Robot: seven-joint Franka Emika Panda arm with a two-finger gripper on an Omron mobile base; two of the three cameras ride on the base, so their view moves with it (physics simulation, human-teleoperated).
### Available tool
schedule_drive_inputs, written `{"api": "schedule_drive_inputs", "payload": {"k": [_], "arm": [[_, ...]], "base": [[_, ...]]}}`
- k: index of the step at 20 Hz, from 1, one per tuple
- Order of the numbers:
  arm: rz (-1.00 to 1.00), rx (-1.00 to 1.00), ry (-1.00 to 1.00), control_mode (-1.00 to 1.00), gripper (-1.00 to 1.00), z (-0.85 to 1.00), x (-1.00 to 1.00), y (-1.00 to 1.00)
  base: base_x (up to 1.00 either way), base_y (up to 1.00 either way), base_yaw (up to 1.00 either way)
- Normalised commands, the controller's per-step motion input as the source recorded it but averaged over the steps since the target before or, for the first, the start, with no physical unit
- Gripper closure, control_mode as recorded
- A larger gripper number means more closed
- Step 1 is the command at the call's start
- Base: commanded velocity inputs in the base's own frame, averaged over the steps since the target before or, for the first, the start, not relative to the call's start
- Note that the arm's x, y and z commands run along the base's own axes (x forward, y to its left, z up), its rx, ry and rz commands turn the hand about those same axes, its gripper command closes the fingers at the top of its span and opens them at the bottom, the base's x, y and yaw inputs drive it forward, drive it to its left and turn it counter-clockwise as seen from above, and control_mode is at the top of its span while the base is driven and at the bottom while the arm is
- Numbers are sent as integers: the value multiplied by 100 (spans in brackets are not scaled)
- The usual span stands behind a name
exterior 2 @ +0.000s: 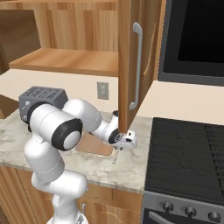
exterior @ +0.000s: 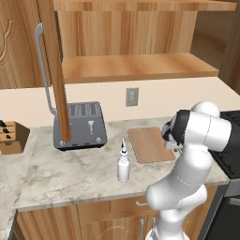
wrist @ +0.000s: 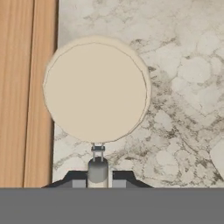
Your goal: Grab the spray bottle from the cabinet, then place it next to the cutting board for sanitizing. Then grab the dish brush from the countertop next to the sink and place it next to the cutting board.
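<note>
**A:** Hand view first: what's in your tool?

**B:** My tool (wrist: 98, 175) is clamped on the thin handle of the dish brush (wrist: 97, 89). It is held level, long axis lying flat, with its round head over the table (wrist: 183, 87).

**A:** And the cutting board?

**B:** The cutting board (wrist: 26, 87) lies just beside the head, so I judge the drop goes straight down. I count one brush, one board and one spray bottle (exterior: 123, 166), which stands on the board's other side.

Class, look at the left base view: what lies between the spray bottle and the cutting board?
Nothing stands there. The left base view shows just a strip of bare countertop between the spray bottle and the cutting board.
</note>
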Motion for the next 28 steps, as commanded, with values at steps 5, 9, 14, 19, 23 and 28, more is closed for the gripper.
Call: {"api": "schedule_drive_inputs", "payload": {"k": [5,9,14,19,23,28], "arm": [[0,0,0,-100,-100,2,0,2],[-1,0,0,-100,-100,23,-13,4],[-9,-7,-1,-100,-100,65,-20,14],[-9,0,0,-100,-100,70,-24,23],[-3,1,-6,-100,-100,66,-39,23],[0,1,-3,-100,-100,51,-43,38]], "base": [[0,0,0],[0,0,0],[0,0,0],[0,0,0],[0,0,0],[0,0,0]]}}
